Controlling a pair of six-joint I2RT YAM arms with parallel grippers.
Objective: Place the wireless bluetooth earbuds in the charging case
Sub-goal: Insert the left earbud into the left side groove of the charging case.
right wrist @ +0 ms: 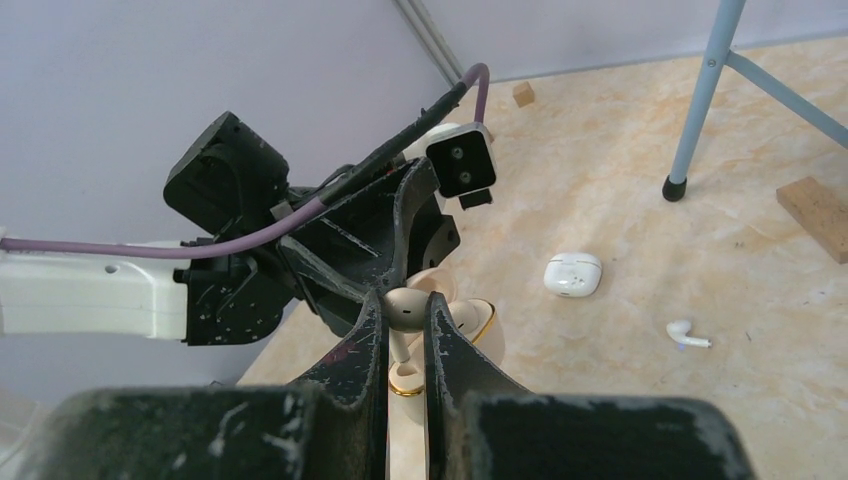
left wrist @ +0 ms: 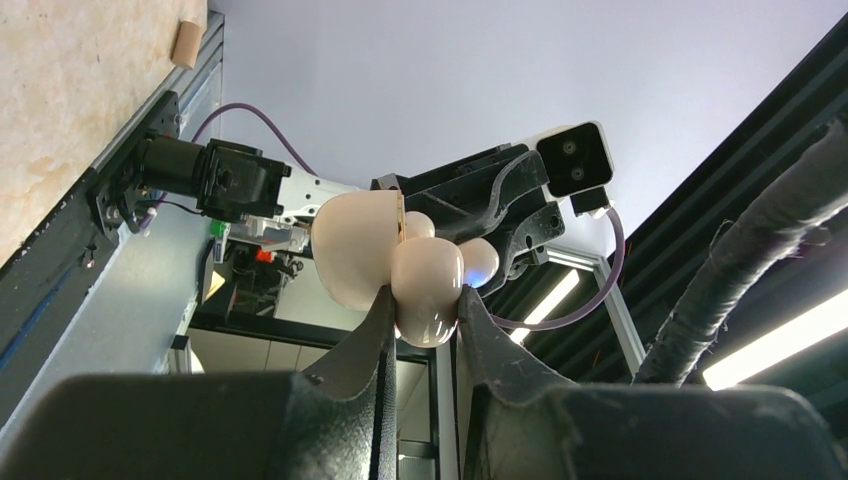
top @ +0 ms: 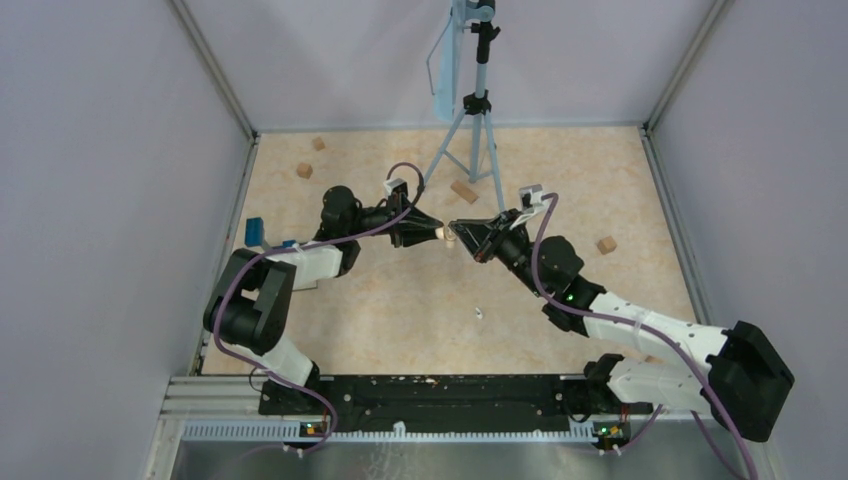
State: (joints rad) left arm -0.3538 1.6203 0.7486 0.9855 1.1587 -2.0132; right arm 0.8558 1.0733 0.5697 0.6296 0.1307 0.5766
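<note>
Overhead view: the two arms meet above the middle of the desk [top: 400,320], a sandy, marbled surface. The left hand [top: 428,234] and the right hand [top: 462,234] point at each other, tips nearly touching, raised off the desk.

Left wrist view: the left hand [left wrist: 425,305] is clamped on the case [left wrist: 428,290]. This is a small, rounded, glossy cream shell, pinched between the two dark fingers. Its lid [left wrist: 355,250] is swung open to the left. A blue glow shows at the case's right edge. The surfaces in view carry no legible lettering.

Right wrist view: the right hand [right wrist: 402,300] is closed on the held earbud [right wrist: 405,312]. The earbud is cream-white with a rounded head and a short stem ending in a gold ring, and its stem points back between the fingers. The case [right wrist: 478,322] lies just beyond it, showing a cream rim with a gold edge. Whether the held earbud touches the case cannot be told.

On the desk to the right of the hands sits a closed white case [right wrist: 573,273], pebble-shaped with a thin seam. Nearer and further right lies a loose earbud [right wrist: 688,333], white, on its side, apart from both cases. In the overhead view it lies near the desk's middle [top: 479,313], nearer than the hands.

Tan blocks [top: 463,190] are scattered over the far half of the desk. A pale blue tripod [top: 470,125] stands at the far edge.
</note>
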